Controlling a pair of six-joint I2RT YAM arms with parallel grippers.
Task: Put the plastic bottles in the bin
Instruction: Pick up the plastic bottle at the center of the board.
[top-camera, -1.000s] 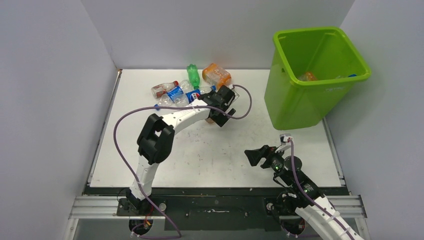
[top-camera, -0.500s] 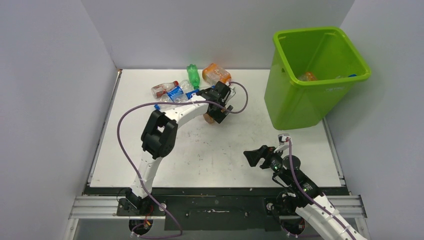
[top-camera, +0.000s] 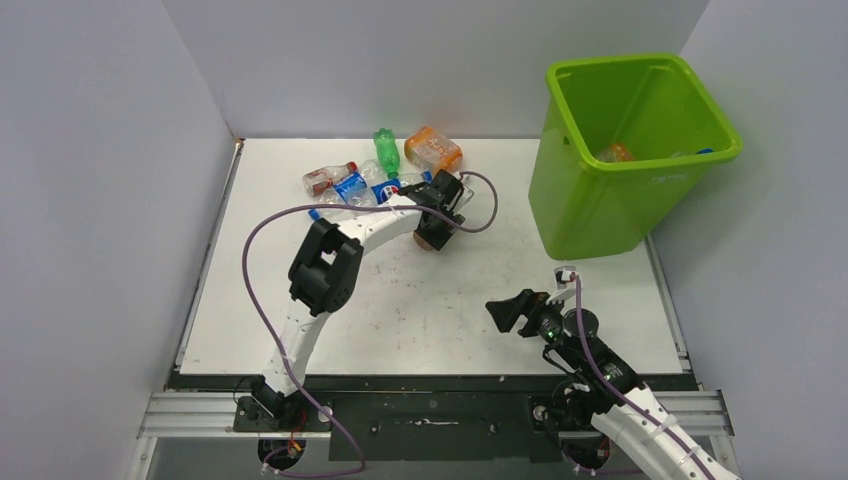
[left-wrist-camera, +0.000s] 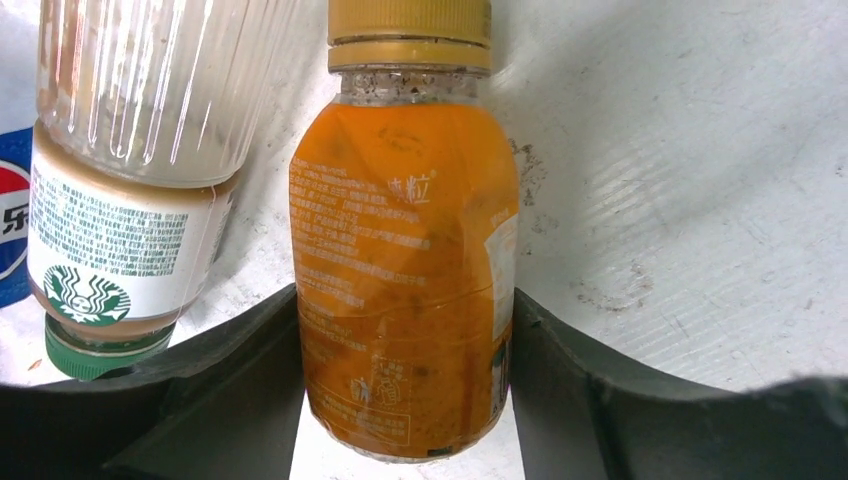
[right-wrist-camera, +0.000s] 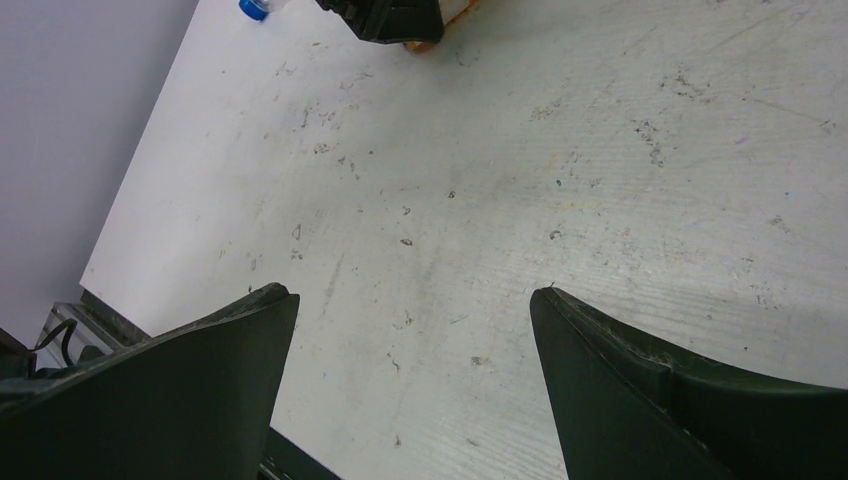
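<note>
An orange bottle (left-wrist-camera: 405, 200) with a yellow cap lies on the table, and my left gripper (left-wrist-camera: 405, 295) is closing on its lower body, one finger at each side. From the top view the left gripper (top-camera: 434, 212) sits at the right end of a pile of plastic bottles: a green one (top-camera: 386, 150), an orange-tinted one (top-camera: 433, 148), a red-labelled one (top-camera: 325, 178) and Pepsi ones (top-camera: 352, 187). The lime-green bin (top-camera: 590, 200) stands at the far right with bottles (top-camera: 617, 152) inside. My right gripper (top-camera: 500, 312) hangs open over bare table, holding nothing.
A clear ribbed bottle with a green cap and a white label (left-wrist-camera: 130, 200) lies just left of the orange bottle. The left arm's purple cable (top-camera: 270, 230) loops over the table's left half. Grey walls close in the table on three sides.
The left gripper's fingers have closed in on the orange bottle after a small shift toward the pile. The right arm has barely moved.
</note>
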